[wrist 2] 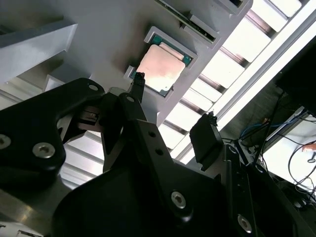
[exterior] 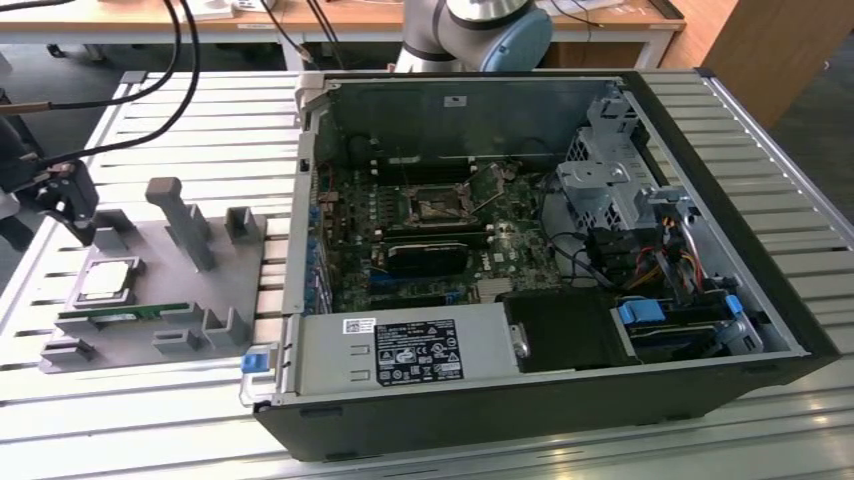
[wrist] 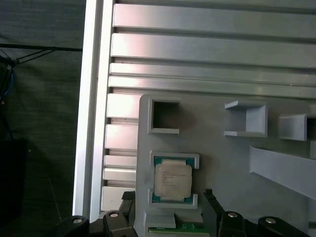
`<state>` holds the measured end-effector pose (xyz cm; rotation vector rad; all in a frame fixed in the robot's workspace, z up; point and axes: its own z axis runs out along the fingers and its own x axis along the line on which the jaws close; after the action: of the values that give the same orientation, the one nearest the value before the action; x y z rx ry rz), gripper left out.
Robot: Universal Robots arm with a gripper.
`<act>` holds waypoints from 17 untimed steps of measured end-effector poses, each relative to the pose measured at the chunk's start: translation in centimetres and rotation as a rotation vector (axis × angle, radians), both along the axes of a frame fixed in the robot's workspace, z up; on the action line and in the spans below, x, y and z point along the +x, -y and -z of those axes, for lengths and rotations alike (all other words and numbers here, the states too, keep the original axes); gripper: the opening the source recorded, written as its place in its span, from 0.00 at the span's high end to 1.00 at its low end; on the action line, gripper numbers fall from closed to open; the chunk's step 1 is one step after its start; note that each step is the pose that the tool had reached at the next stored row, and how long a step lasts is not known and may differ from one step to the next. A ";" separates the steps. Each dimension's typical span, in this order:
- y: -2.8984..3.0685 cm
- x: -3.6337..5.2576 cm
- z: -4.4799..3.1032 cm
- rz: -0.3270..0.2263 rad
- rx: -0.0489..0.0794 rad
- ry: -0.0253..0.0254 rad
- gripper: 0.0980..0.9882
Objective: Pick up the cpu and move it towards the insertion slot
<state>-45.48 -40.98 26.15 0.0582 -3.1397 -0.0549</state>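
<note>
The exterior view looks down over the whole desk (exterior: 200,130); both wrist views face the cpu (wrist: 173,180) (wrist 2: 160,70) from close by.

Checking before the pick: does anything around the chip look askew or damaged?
Nothing stands out. The square silvery cpu lies flat and square in its recess of the grey plastic tray, with no visible damage.

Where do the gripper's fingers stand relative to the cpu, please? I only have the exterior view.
Observer: In the first wrist view the gripper is open, one finger at each side of the cpu, neither gripping it.
Operator: Is the chip seated properly?
Observer: It lies flat in a recess of the grey tray, silvery top up.
Operator: Are those two sides free?
Observer: Yes; the tray's raised lips hold the other two edges.
</note>
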 end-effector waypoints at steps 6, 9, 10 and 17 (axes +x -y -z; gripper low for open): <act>0.11 0.18 0.51 0.000 0.000 0.0000 0.38; 0.16 0.35 0.83 0.000 0.000 -0.0002 0.38; 0.16 0.38 0.94 0.000 0.000 0.0001 0.38; 0.22 0.41 1.89 0.000 0.000 0.0000 0.38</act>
<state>-45.07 -41.20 24.26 0.0583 -3.1398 -0.0549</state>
